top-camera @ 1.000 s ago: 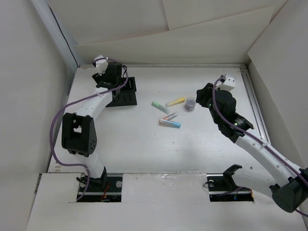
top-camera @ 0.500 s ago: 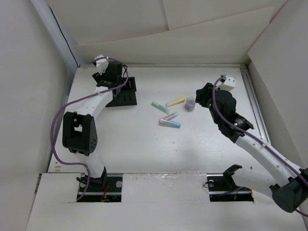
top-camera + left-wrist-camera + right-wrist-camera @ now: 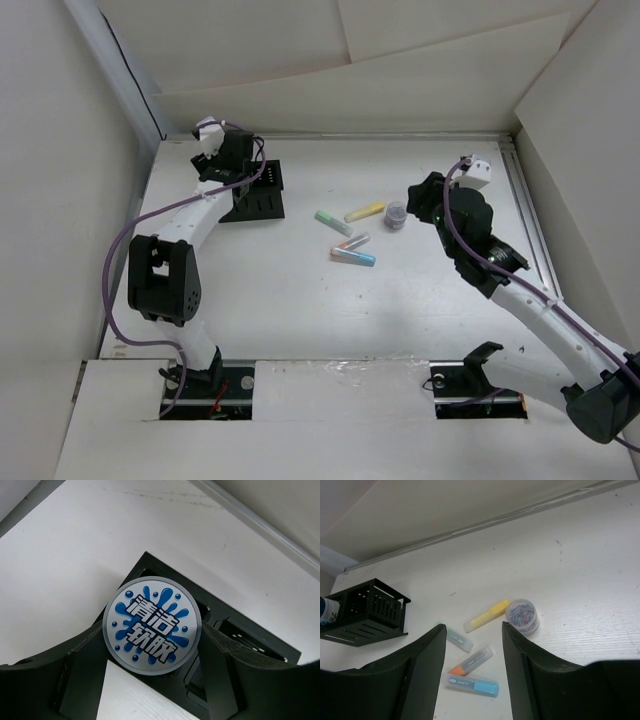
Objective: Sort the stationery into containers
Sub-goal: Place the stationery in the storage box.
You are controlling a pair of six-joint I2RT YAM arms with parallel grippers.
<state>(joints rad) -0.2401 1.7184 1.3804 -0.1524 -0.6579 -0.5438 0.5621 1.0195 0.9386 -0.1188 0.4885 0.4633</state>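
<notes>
White table [image 3: 300, 300]: 4 markers [image 3: 354, 257], tub [image 3: 396, 214], black organizer [image 3: 265, 200].

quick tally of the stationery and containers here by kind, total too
markers: 4 (yellow, green, orange-tipped, blue-ended)
paper-clip tub: 1
blue-labelled round pot: 1
black organizer: 1
total: 7

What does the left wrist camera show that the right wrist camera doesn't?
Only the left wrist view shows the full blue-splash label on a round tub, clamped in the left gripper. Only the right wrist view shows four markers and a clear pot of paper clips lying loose beyond the open right gripper. Both show the black organizer and the white table; the right view catches only a sliver of the tub.
</notes>
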